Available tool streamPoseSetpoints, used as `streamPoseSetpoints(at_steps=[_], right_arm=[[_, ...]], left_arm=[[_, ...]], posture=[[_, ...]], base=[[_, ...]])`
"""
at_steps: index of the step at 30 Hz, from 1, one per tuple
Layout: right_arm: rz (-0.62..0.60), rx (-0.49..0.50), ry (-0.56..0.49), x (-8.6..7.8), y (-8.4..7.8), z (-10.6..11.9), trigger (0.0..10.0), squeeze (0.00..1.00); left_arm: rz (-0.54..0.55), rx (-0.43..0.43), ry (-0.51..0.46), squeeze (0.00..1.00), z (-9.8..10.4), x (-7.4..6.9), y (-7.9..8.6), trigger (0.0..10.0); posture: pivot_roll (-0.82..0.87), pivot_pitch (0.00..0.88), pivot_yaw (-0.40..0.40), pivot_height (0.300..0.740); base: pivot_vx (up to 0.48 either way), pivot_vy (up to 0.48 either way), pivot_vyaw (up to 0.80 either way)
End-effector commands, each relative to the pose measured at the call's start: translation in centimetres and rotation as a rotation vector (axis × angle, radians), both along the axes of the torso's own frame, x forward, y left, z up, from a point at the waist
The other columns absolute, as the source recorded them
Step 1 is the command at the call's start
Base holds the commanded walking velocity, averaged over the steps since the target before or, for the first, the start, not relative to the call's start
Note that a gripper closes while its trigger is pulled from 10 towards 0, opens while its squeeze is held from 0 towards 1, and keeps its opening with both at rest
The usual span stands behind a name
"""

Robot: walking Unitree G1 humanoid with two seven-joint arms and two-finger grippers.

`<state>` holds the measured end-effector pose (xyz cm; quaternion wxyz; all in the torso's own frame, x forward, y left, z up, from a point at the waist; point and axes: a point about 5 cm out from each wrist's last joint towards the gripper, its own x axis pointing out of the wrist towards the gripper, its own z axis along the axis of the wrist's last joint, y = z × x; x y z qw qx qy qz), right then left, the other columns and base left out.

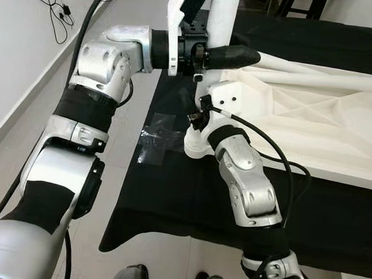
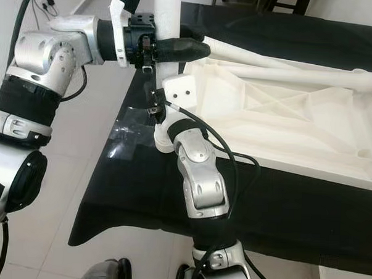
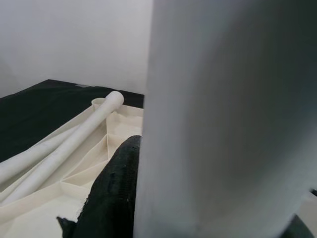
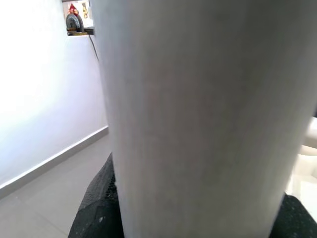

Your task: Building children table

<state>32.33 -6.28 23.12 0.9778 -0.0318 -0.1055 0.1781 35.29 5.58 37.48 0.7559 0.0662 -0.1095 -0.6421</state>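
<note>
A white tabletop (image 1: 322, 127) lies upside down on a black cloth (image 1: 189, 201). At its near left corner (image 1: 231, 95) a white table leg (image 1: 223, 17) stands upright. My left gripper (image 1: 223, 56) is shut on the leg high up, its black fingers (image 3: 111, 193) wrapped around it. My right gripper (image 1: 199, 121) is shut on the leg's lower part, just beside the corner, with the tabletop's round corner (image 1: 195, 146) below it on the cloth. Two more white legs (image 2: 270, 56) (image 2: 300, 75) lie across the tabletop.
A clear plastic bag (image 1: 155, 138) lies on the cloth left of the corner. The cloth's edge runs along grey floor tiles (image 1: 27, 95) toward a white wall with loose cables (image 1: 56, 10). Dark furniture legs (image 1: 297, 5) stand at the back.
</note>
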Motion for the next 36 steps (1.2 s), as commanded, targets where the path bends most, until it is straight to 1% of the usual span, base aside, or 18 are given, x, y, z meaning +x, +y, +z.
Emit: streamPoseSetpoints(at_steps=[1,4,5,6,7,9,12,13,14,16,17,18,23,24,26,27,31,36], right_arm=[[-0.058,-0.056,0.257,-0.3,-0.4,-5.1,0.0,0.00],[-0.071,-0.054,0.257,-0.5,-0.4,-4.9,0.0,0.00],[-0.012,-0.058,0.233,0.4,-0.9,-3.6,10.0,0.06],[-0.012,-0.058,0.233,0.4,-0.9,-3.6,10.0,0.06],[0.060,-0.056,0.216,1.0,-1.3,-2.9,10.0,1.00],[0.060,-0.056,0.216,1.0,-1.3,-2.9,10.0,1.00],[0.361,-0.070,0.064,3.2,-3.4,1.2,10.0,1.00],[0.361,-0.070,0.064,3.2,-3.4,1.2,10.0,1.00],[0.427,-0.121,0.010,3.7,-4.2,2.5,10.0,1.00],[0.427,-0.121,0.010,3.7,-4.2,2.5,10.0,1.00],[0.502,-0.183,-0.025,4.0,-4.8,3.4,10.0,0.60],[0.552,-0.223,-0.031,4.3,-5.1,4.0,10.0,0.00],[0.662,-0.285,-0.021,4.9,-4.9,4.6,10.0,0.00],[0.706,-0.280,-0.009,5.0,-4.6,4.7,7.4,0.00],[0.750,-0.270,-0.001,5.1,-4.4,4.8,7.4,0.00],[0.782,-0.251,0.008,5.2,-4.2,4.8,0.0,0.00],[0.857,-0.220,0.014,5.7,-3.9,4.7,0.0,0.00],[0.860,-0.207,0.019,5.9,-4.0,4.3,0.0,0.00]], left_arm=[[-0.023,0.008,-0.001,0.00,0.3,-0.3,-0.2,0.0],[-0.028,0.010,-0.001,0.00,0.3,-0.3,-0.2,0.0],[-0.042,0.014,-0.003,0.00,0.2,-0.4,-0.4,0.0],[-0.042,0.014,-0.003,0.00,0.2,-0.4,-0.4,0.0],[-0.046,0.016,-0.003,0.00,0.2,-0.4,-0.5,0.0],[-0.046,0.016,-0.003,0.00,0.2,-0.4,-0.5,0.0],[-0.055,0.021,-0.004,0.00,0.1,-0.5,-0.6,0.0],[-0.055,0.021,-0.004,0.00,0.1,-0.5,-0.6,0.0],[-0.059,0.023,-0.005,0.00,0.0,-0.6,-0.6,0.0],[-0.059,0.023,-0.005,0.00,0.0,-0.6,-0.6,0.0],[-0.065,0.026,-0.005,0.00,-0.1,-0.7,-0.7,0.0],[-0.072,0.028,-0.006,0.00,-0.1,-0.7,-0.7,0.0],[-0.095,0.036,-0.004,0.00,-0.2,-1.0,-1.0,0.0],[-0.103,0.039,-0.002,0.00,-0.2,-1.1,-1.1,0.0],[-0.108,0.043,-0.001,0.00,-0.3,-1.1,-1.2,0.0],[-0.112,0.047,0.000,0.00,-0.3,-1.2,-1.2,0.0],[-0.121,0.054,0.002,0.00,-0.4,-1.3,-1.3,0.0],[-0.123,0.053,0.002,0.00,-0.4,-1.3,-1.4,0.0]], posture=[[0.09,0.196,-0.003,0.740],[0.09,0.193,-0.001,0.740],[0.09,0.188,0.001,0.740],[0.09,0.188,0.001,0.740],[0.09,0.186,0.001,0.740],[0.09,0.186,0.001,0.740],[0.09,0.182,0.002,0.740],[0.09,0.182,0.002,0.740],[0.09,0.182,0.000,0.740],[0.09,0.182,0.000,0.740],[0.09,0.185,0.000,0.740],[0.10,0.187,0.001,0.740],[0.10,0.190,0.002,0.740],[0.10,0.192,0.003,0.740],[0.11,0.193,0.005,0.740],[0.11,0.195,0.006,0.740],[0.11,0.198,0.007,0.740],[0.11,0.200,0.009,0.740]], base=[[0.000,0.000,0.00],[0.000,0.000,0.00],[0.000,0.000,0.00],[0.000,0.000,0.00],[0.000,0.000,0.00],[0.000,0.000,0.00],[0.000,0.000,0.00],[0.000,0.000,0.00],[0.000,0.000,0.00],[0.000,0.000,0.00],[0.000,0.000,0.00],[0.000,0.000,0.00],[0.000,0.000,0.00],[0.000,0.000,0.00],[0.000,0.000,0.00],[0.000,0.000,0.00],[0.000,0.000,0.00],[0.000,0.000,0.00]])
